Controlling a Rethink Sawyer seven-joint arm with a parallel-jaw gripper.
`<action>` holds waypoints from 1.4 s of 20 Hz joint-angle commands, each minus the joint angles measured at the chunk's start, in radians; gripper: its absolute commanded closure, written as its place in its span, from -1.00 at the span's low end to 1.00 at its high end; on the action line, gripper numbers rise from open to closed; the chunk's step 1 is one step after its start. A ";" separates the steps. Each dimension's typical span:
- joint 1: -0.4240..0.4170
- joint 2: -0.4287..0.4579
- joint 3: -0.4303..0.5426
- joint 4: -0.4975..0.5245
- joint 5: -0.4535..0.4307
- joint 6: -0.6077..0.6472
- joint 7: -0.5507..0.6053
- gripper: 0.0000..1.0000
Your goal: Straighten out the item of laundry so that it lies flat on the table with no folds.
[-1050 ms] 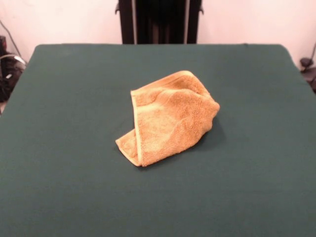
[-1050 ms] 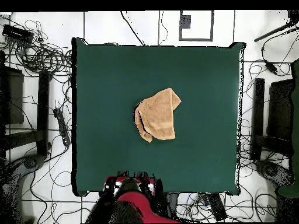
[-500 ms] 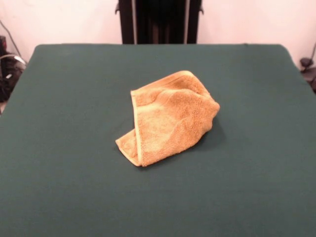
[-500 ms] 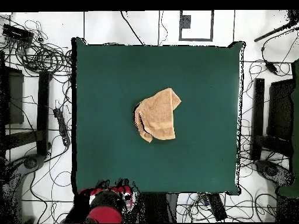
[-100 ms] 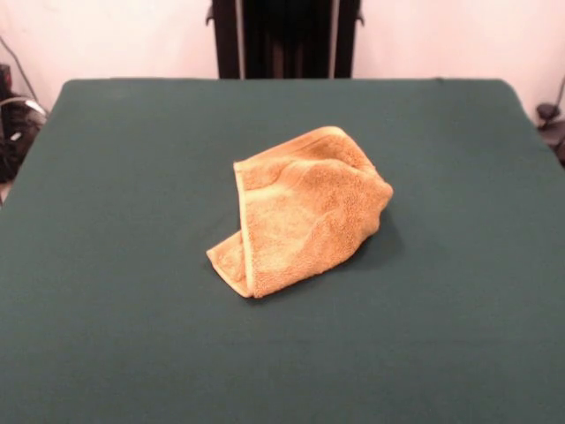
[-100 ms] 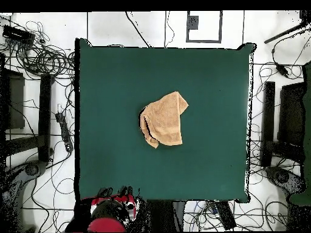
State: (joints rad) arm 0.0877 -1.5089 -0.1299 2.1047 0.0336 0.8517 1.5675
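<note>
Green cloth covers the one big table [image 5: 106,265] we've got, and on it sits exactly one towel [image 5: 300,212], orange-tan terry, pretty much at the table's middle with bare green all around it. From above, the towel [image 6: 164,119] is well apart from every table [image 6: 212,73] edge. It's not flat at all: it's folded over itself into a lumpy wedge, with a hemmed edge running down one side and a smaller flap curling out underneath that side. We count one folded-over top layer plus that one tucked flap.

One robot arm [image 6: 109,213] shows in the overhead view, red and black, sitting just off the table's edge and well apart from the towel. We can make out the gripper on it: it's wide open and hasn't got anything. Cables sprawl on the floor around the table.
</note>
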 commanded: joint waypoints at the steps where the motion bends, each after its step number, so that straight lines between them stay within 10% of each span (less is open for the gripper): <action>1: 0.031 -0.003 -0.037 0.035 -0.043 0.176 0.285 -1.00; 28: 0.022 -0.081 -0.073 0.019 -0.108 0.314 0.245 -1.00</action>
State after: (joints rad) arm 0.0944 -1.5917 -0.1480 2.0006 -0.0424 1.0611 1.5677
